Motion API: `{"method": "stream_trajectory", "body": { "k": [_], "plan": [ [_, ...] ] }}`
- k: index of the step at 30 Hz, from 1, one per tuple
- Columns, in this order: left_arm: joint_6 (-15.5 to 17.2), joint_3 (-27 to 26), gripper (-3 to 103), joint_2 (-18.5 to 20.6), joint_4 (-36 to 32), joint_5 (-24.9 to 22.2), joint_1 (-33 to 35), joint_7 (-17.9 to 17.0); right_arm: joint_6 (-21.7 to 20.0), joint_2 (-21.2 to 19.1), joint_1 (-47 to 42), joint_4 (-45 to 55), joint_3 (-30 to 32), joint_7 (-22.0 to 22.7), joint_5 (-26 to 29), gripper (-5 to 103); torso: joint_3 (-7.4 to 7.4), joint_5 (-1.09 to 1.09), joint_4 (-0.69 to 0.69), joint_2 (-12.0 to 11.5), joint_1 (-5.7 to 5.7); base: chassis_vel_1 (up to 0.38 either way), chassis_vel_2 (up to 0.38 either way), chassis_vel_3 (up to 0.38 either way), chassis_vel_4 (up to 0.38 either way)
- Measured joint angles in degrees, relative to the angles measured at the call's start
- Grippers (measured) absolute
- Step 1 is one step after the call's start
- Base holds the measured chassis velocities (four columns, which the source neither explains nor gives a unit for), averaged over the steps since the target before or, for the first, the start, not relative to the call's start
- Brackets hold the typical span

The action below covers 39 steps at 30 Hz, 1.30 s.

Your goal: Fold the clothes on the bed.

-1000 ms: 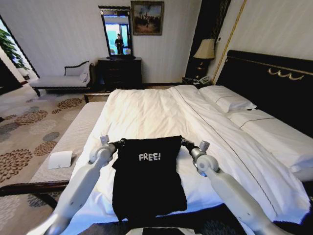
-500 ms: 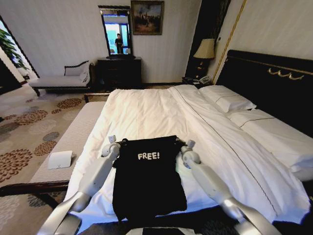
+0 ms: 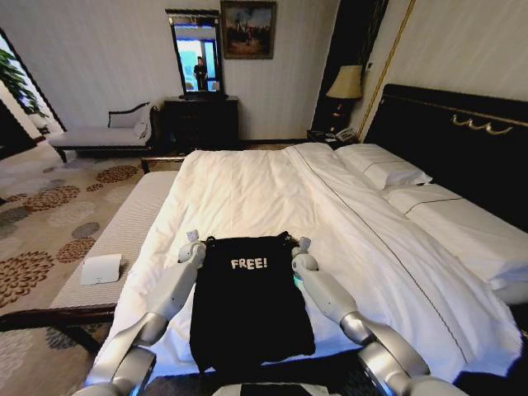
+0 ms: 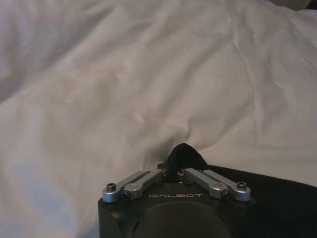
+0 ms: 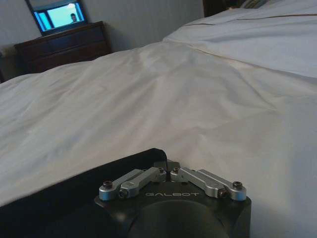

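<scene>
From the head view: the black T-shirt [image 3: 250, 301] lies on the near end of the bed [image 3: 272, 194], lettering up, and both arms reach in over it. The left gripper [image 3: 206, 242] has one top corner, the right gripper [image 3: 289, 240] the other, so the top edge is stretched between them just above the duvet. The shirt's long axis runs from the robot toward the far side of the bed, its top edge pointing away and its lower end spilling toward the near edge of the mattress. It looks like the lay-out step, with the folding itself not yet begun. The next move calls for setting both corners down level and letting go without dragging the cloth.

Left wrist view: the jaws are pinched together on a small peak of black fabric, with white duvet beyond.

Right wrist view: the jaws are likewise closed on the shirt's edge, and the dresser [image 5: 64, 44] stands far behind.
</scene>
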Motion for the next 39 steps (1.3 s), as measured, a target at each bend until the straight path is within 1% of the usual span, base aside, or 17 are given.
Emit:
{"method": "stream_trajectory", "body": {
  "k": [14,16,17,20,21,22,24,26,27,28,29,30,33,35,36,37,39],
  "plan": [
    [-0.1,-1.6,-2,0.0,-0.4,0.1,0.4,0.9,0.6,1.2,0.9,-3.0,0.6,0.3,-1.3,0,0.0,0.0,0.01,0.0,0.0,0.0,0.0,0.0,0.0],
    [-0.1,-1.6,8,0.3,-1.3,-0.3,0.7,0.7,0.6,1.3,1.0,-3.0,0.5,0.8,-1.5,-3,0.0,0.02,0.03,0.0,0.0,0.0,0.0,0.0,0.0],
    [0.0,-1.7,14,0.7,-2.5,-1.2,1.1,0.4,0.6,1.3,1.1,-2.6,0.5,1.1,-1.5,8,0.0,0.0,0.03,0.0,0.01,0.0,0.0,0.0,0.0],
    [0.0,-1.9,19,1.1,-3.3,-1.8,1.3,0.2,0.6,1.2,1.2,-2.3,0.6,1.1,-1.5,13,0.0,0.0,0.03,0.0,0.01,0.0,0.0,0.0,0.0],
    [0.1,-2.4,29,1.7,-4.5,-2.8,1.4,-0.4,0.9,1.0,1.3,-1.9,1.1,1.3,-1.4,19,0.0,0.01,0.03,0.0,0.02,0.0,0.0,0.0,0.0],
    [0.1,-2.8,34,2.0,-5.0,-3.3,1.5,-0.7,1.0,0.8,1.3,-1.5,1.4,1.6,-1.2,24,0.0,0.01,0.02,0.0,0.02,0.0,0.0,0.0,0.0],
    [0.1,-3.1,34,2.3,-5.6,-3.8,1.6,-1.0,1.1,0.6,1.3,-1.0,1.6,1.8,-1.0,29,0.0,0.01,0.01,0.0,0.01,0.0,0.0,0.0,0.0],
    [0.3,-4.6,45,3.5,-8.1,-5.3,2.5,-1.8,1.1,-0.5,0.4,2.7,2.3,2.6,0.9,40,0.0,-0.01,0.02,0.0,0.02,0.0,0.0,0.0,0.0],
    [0.5,-5.3,51,4.1,-9.5,-6.0,3.0,-2.0,0.8,-1.1,-0.3,4.7,2.6,3.0,2.0,40,0.0,0.01,0.02,0.0,0.02,0.0,0.0,0.0,0.0],
    [0.8,-6.2,51,4.8,-11.6,-7.0,3.9,-2.5,0.1,-1.9,-1.3,7.4,3.0,3.5,3.2,45,0.01,0.02,0.03,0.0,0.02,0.0,0.0,0.0,0.0],
    [1.2,-7.2,56,5.5,-14.0,-8.0,5.0,-2.9,-0.7,-3.0,-2.7,11.0,3.7,4.3,4.7,51,0.0,0.0,0.04,0.0,0.02,0.0,0.0,0.0,0.0],
    [1.2,-7.2,56,5.5,-14.0,-8.0,5.0,-2.9,-0.7,-3.0,-2.7,11.0,3.7,4.3,4.7,51,0.0,0.0,0.04,0.0,0.02,0.0,0.0,0.0,0.0],
    [1.9,-11.7,73,7.9,-23.6,-9.2,10.5,-3.7,-4.6,-7.5,-9.3,24.6,6.8,7.2,10.5,67,-0.01,0.02,0.02,0.0,0.02,0.0,0.0,0.0,0.0],
    [2.0,-14.8,78,8.9,-28.3,-9.5,14.9,-4.2,-6.3,-9.7,-14.1,31.3,9.3,8.2,13.8,72,-0.02,0.0,0.0,0.0,0.01,0.0,0.0,0.0,0.0],
    [2.0,-16.6,84,9.1,-30.8,-9.7,18.0,-4.3,-7.1,-10.5,-17.0,34.4,10.9,8.7,15.6,78,-0.02,0.02,0.0,0.0,0.0,0.0,0.0,0.0,0.0],
    [2.0,-16.6,84,9.1,-30.8,-9.7,18.0,-4.3,-7.1,-10.5,-17.0,34.4,10.9,8.7,15.6,78,-0.02,0.02,0.0,0.0,0.0,0.0,0.0,0.0,0.0],
    [1.9,-20.0,94,8.7,-35.4,-10.0,23.9,-4.0,-7.8,-10.6,-21.5,38.6,13.6,9.1,17.6,83,-0.01,-0.02,0.0,0.0,-0.01,0.0,0.0,0.0,0.0]
  ]
}}
